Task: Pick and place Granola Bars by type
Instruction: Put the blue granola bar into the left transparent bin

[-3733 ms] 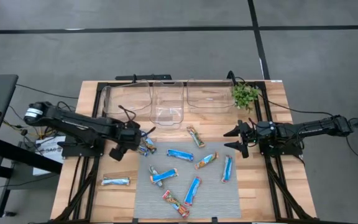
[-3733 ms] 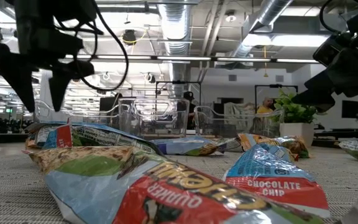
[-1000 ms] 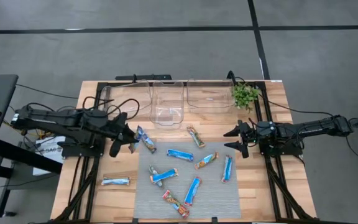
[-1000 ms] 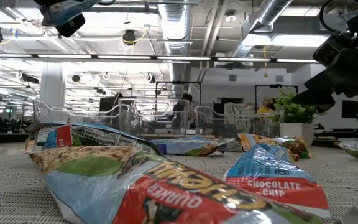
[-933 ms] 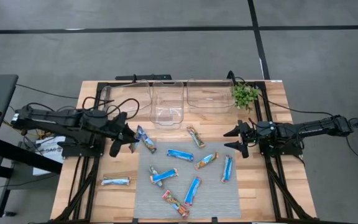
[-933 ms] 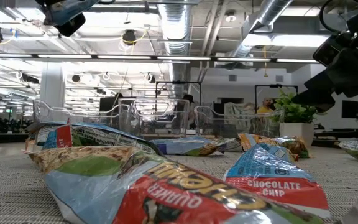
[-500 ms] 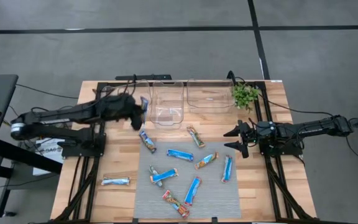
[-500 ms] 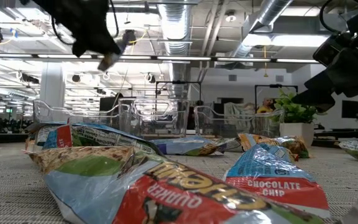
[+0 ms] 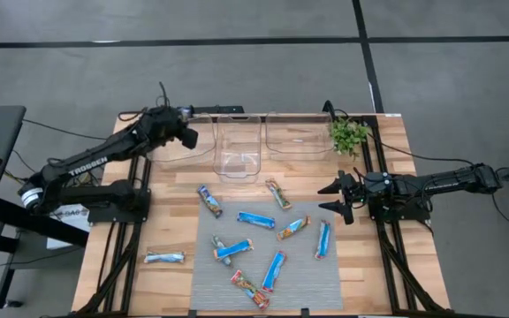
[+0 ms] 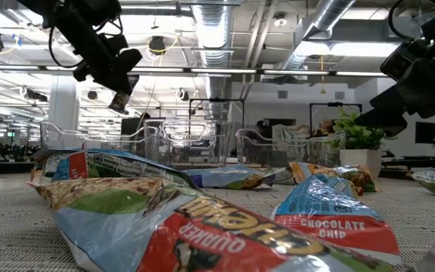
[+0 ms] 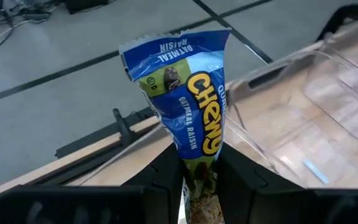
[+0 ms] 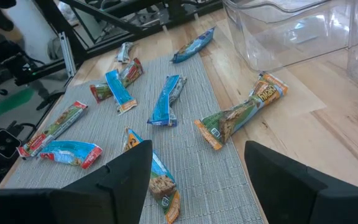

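Upper left of the high view, our left tool (image 9: 186, 134) clamps the blue bar (image 11: 188, 106); we should centre it over the leftmost bin (image 9: 177, 141) before releasing. Right tool (image 9: 338, 198) waits, fingers apart.

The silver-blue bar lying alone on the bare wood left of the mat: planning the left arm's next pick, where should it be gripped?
Grip the silver-blue bar at its middle, across its narrow width, coming straight down. It lies flat, lengthwise left-right, with nothing beside it.
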